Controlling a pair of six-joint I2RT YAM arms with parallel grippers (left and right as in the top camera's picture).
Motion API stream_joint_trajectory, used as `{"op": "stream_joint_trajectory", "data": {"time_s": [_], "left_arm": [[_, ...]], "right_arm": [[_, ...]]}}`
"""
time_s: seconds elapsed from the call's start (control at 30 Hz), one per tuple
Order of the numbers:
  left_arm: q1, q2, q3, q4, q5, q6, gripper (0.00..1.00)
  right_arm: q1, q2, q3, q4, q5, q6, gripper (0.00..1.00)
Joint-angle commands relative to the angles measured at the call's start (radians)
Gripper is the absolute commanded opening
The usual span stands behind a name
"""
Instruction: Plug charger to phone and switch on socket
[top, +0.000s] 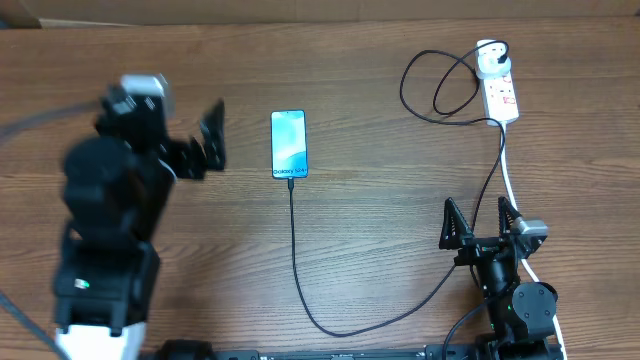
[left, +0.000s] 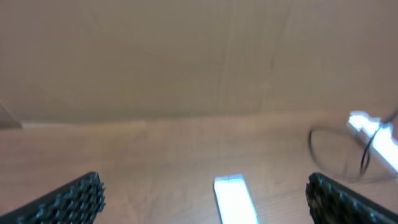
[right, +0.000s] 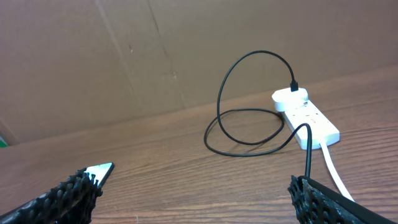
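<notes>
Now the slim rectangular phone (top: 289, 144) lies on the woodgrain table (top: 380, 230), and the thin black charger (top: 296, 260) loops to the white oblong socket (top: 500, 92). The left gripper (top: 212, 140) and right gripper (top: 478, 208) hover with ridged jaws spread wide.

Our left gripper (top: 213, 138) points forward, its jaws spread wide. Our right gripper (top: 476, 208) points forward from its folded arm, jaws likewise parted, both empty.
</notes>
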Motion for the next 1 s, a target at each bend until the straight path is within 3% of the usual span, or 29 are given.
{"op": "stream_joint_trajectory", "data": {"time_s": [0.0, 0.23, 0.43, 0.97], "left_arm": [[0.0, -0.137, -0.208, 0.104, 0.059, 0.097, 1.0], [0.0, -0.408, -0.588, 0.298, 0.077, 0.203, 1.0], [0.0, -0.603, -0.822, 0.356, 0.077, 0.273, 1.0], [0.058, -0.916, -1.083, 0.382, 0.069, 0.341, 1.0]], "right_arm": [[0.006, -0.011, -0.011, 0.003, -0.006, 0.003, 1.0], [0.006, -0.011, -0.011, 0.002, -0.006, 0.003, 1.0], [0.006, -0.011, -0.011, 0.002, -0.006, 0.003, 1.0], [0.006, -0.011, -0.011, 0.002, -0.006, 0.003, 1.0]]}}
